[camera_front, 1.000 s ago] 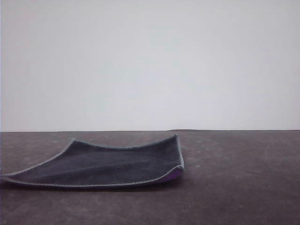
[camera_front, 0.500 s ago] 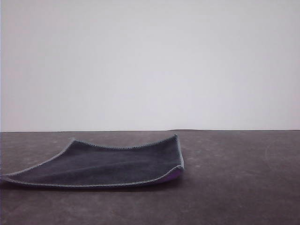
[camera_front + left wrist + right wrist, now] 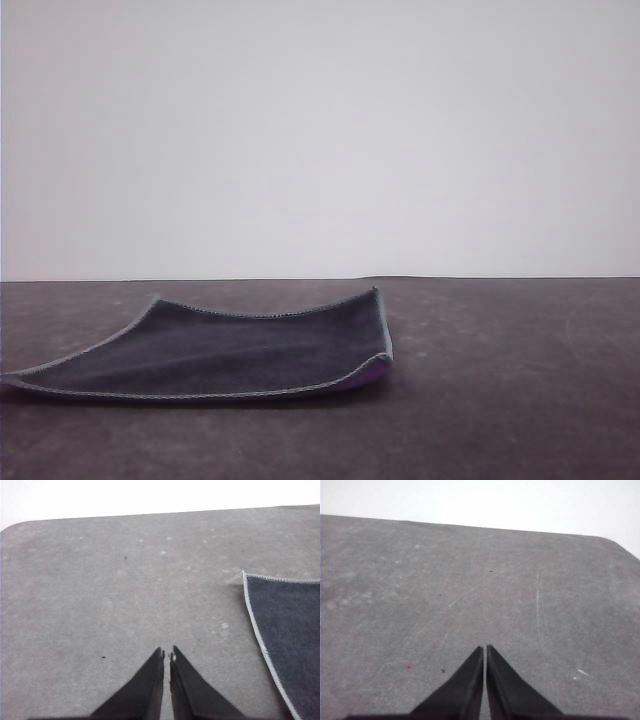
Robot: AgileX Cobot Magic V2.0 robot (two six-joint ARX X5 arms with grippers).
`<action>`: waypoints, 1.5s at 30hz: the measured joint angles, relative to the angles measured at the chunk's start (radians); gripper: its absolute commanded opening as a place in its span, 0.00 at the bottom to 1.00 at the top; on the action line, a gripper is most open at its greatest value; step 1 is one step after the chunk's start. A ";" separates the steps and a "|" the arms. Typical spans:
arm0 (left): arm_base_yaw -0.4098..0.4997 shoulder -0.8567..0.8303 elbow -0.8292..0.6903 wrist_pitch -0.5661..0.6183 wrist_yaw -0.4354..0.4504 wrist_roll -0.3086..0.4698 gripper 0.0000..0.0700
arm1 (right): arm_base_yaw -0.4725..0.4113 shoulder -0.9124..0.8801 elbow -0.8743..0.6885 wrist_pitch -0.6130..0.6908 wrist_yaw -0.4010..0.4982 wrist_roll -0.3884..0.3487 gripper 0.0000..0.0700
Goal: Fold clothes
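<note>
Dark scuffed tabletop (image 3: 500,400), white wall behind; cloth (image 3: 220,355) charcoal-side up; both end effectors closed, empty.

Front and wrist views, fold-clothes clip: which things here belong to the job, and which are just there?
Part of the job:
- cloth, dark grey face up, purple showing at its curled right corner
- left gripper, shut, above bare table beside the cloth
- right gripper, shut, above bare table

Just there:
- table, dark and scuffed
- pale wall behind

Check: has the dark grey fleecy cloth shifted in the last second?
No. The dark grey fleecy cloth keeps its place on the table's left side.
</note>
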 measured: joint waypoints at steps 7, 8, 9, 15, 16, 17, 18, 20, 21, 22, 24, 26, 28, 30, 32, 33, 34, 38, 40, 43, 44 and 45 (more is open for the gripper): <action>0.000 0.000 0.000 0.001 0.000 -0.146 0.02 | 0.000 0.000 0.000 0.000 -0.004 0.055 0.00; 0.000 0.000 -0.001 0.003 0.002 -0.165 0.02 | 0.000 0.000 0.000 0.000 -0.009 0.069 0.00; 0.000 0.000 -0.001 0.006 0.008 -0.181 0.02 | 0.000 0.000 0.000 0.000 -0.016 0.080 0.00; 0.000 0.000 0.002 0.061 0.025 -0.257 0.04 | 0.000 0.001 0.036 -0.010 -0.027 0.150 0.00; 0.000 0.001 0.011 0.061 0.024 -0.263 0.04 | 0.000 0.002 0.054 -0.010 -0.027 0.159 0.00; 0.000 0.006 0.028 0.061 0.021 -0.267 0.04 | 0.000 0.008 0.086 -0.009 -0.026 0.170 0.00; 0.000 0.013 0.047 0.061 0.019 -0.270 0.04 | 0.000 0.014 0.112 -0.007 -0.027 0.183 0.00; 0.000 0.036 0.091 0.070 0.015 -0.284 0.04 | 0.000 0.044 0.167 -0.007 -0.027 0.205 0.00; 0.000 0.057 0.117 0.071 0.009 -0.292 0.04 | 0.000 0.070 0.195 -0.007 -0.028 0.214 0.00; 0.000 0.079 0.138 0.072 0.007 -0.299 0.04 | 0.000 0.097 0.219 -0.011 -0.030 0.220 0.00; 0.000 0.141 0.183 0.071 0.003 -0.316 0.04 | 0.000 0.167 0.270 -0.024 -0.055 0.228 0.00; 0.000 0.210 0.232 0.066 0.003 -0.324 0.04 | 0.000 0.246 0.325 -0.036 -0.092 0.229 0.00; 0.000 0.287 0.292 0.061 0.002 -0.331 0.04 | 0.000 0.338 0.386 -0.036 -0.142 0.230 0.00; 0.000 0.373 0.361 0.058 0.002 -0.334 0.04 | 0.000 0.436 0.447 -0.032 -0.212 0.232 0.00; 0.000 0.461 0.429 0.055 0.002 -0.333 0.04 | 0.000 0.530 0.499 -0.030 -0.276 0.234 0.01; 0.000 0.511 0.465 0.055 0.002 -0.333 0.04 | 0.000 0.584 0.525 -0.027 -0.311 0.236 0.01; 0.000 0.554 0.495 0.055 0.002 -0.331 0.04 | 0.000 0.632 0.547 -0.022 -0.342 0.236 0.01; 0.000 0.742 0.597 0.046 0.029 -0.310 0.04 | 0.005 0.830 0.624 -0.004 -0.460 0.237 0.01; 0.000 0.833 0.638 0.026 0.056 -0.300 0.04 | 0.022 0.918 0.660 -0.003 -0.501 0.237 0.01; 0.000 0.953 0.687 0.016 0.103 -0.281 0.04 | 0.058 1.044 0.722 0.000 -0.526 0.236 0.01; 0.000 0.987 0.697 0.017 0.119 -0.276 0.04 | 0.071 1.082 0.742 0.000 -0.527 0.236 0.01; 0.000 1.023 0.707 0.017 0.138 -0.272 0.04 | 0.085 1.117 0.759 0.000 -0.528 0.236 0.01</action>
